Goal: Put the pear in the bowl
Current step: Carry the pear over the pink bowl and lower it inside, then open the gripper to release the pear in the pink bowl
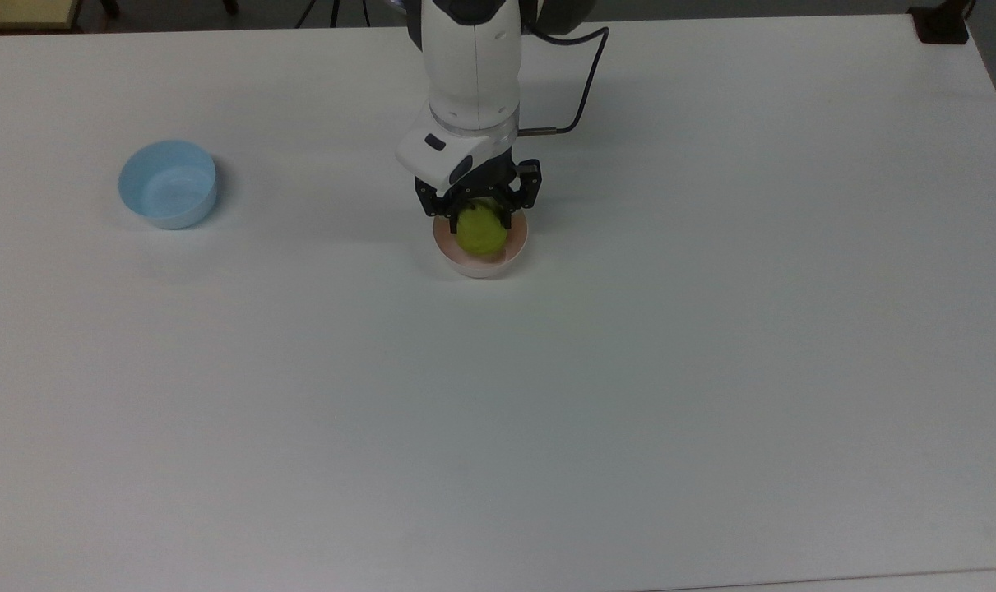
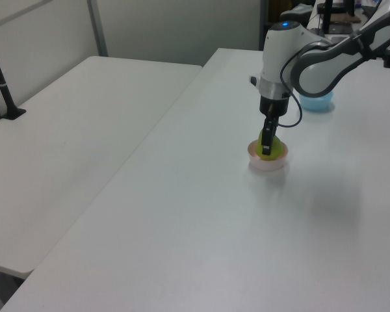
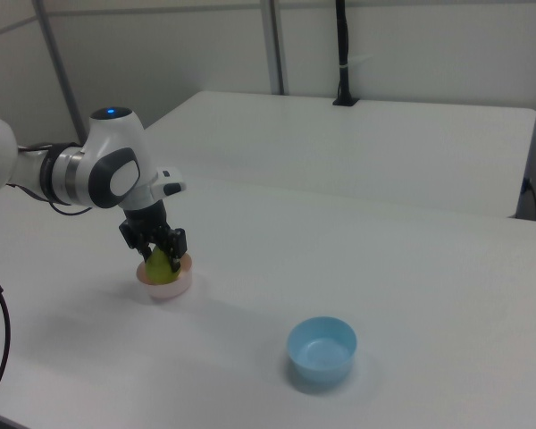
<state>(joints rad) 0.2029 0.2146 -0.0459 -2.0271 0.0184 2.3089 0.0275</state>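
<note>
the gripper points down into the pink bowl on the white table, clamped on the yellow-green pear, which sits inside the bowl's rim. a light blue bowl stands farther back, partly behind the arm.

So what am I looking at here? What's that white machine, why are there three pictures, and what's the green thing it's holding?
The white machine is a robot arm ending in a two-finger gripper, its "hand". The three pictures show one moment from three cameras: the top view looks down on the table, while the left view and the right view look across it from opposite sides. Two small bowls stand on the table: a pale pink bowl under the gripper and a light blue bowl standing apart. The green thing is a pear. The gripper's fingers are closed on it, and it sits low inside the pink bowl, not yet let go.
</note>
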